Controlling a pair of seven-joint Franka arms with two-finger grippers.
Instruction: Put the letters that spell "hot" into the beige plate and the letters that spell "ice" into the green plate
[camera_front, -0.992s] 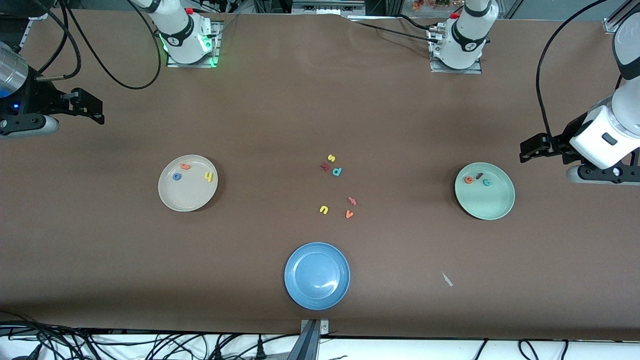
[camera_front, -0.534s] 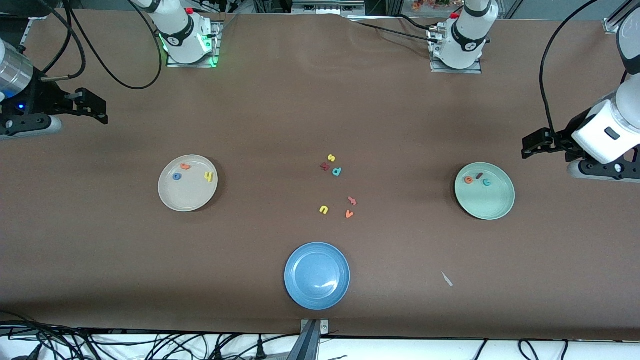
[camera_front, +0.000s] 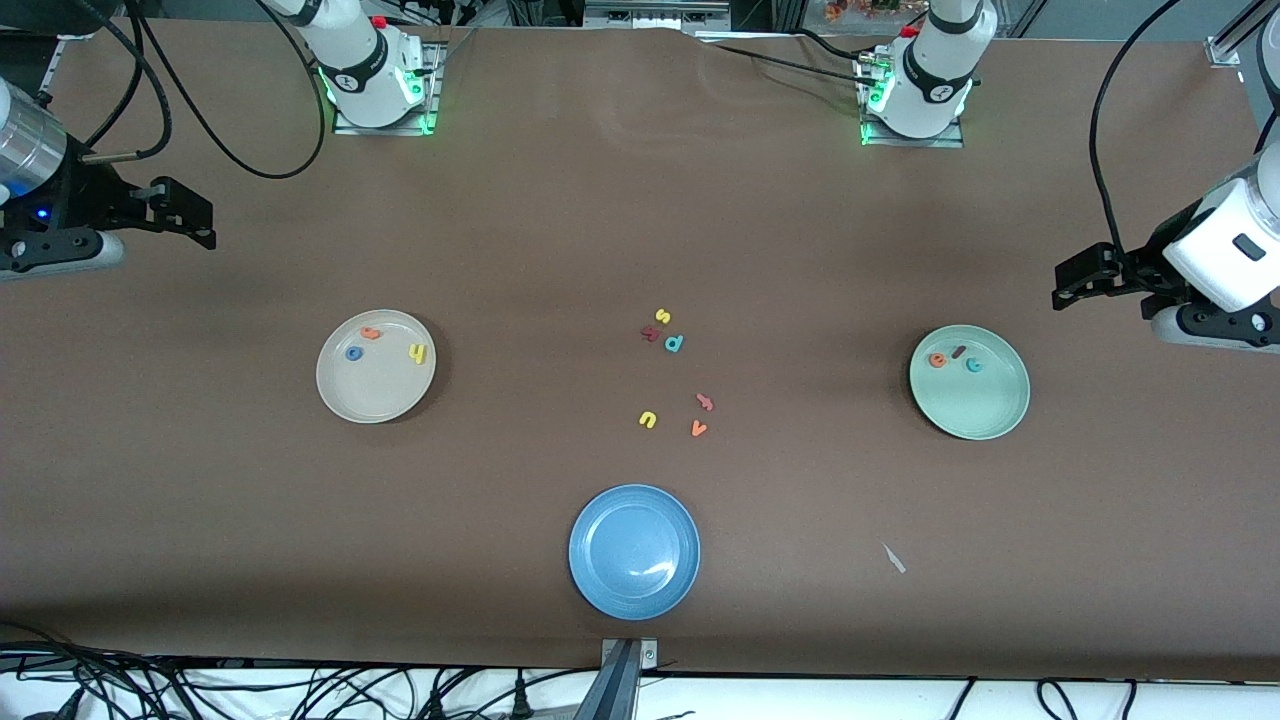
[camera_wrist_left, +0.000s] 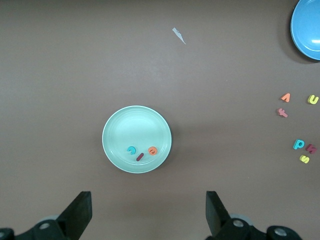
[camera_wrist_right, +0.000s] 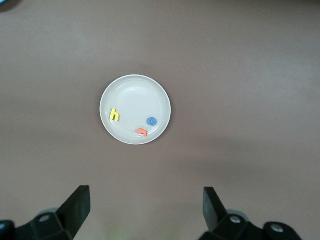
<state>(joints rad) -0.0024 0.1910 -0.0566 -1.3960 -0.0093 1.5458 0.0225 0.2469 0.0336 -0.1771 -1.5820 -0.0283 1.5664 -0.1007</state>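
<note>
Your left gripper (camera_wrist_left: 147, 212): jaws apart, empty, raised near green plate (camera_front: 985, 415) holding i/c/e. Right gripper (camera_wrist_right: 145, 210): apart, empty, near beige plate (camera_front: 375, 400) holding h/o/t.

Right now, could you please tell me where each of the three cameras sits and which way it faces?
Front view: high across the table, facing both arm bases; shows the beige plate, green plate, blue plate, and both grippers, the left gripper and right gripper, at the table's ends.
Left wrist view: looks straight down on the green plate; its own open fingers show.
Right wrist view: looks straight down on the beige plate; open fingers show.
Shared: front and left wrist both show the loose letters.
</note>
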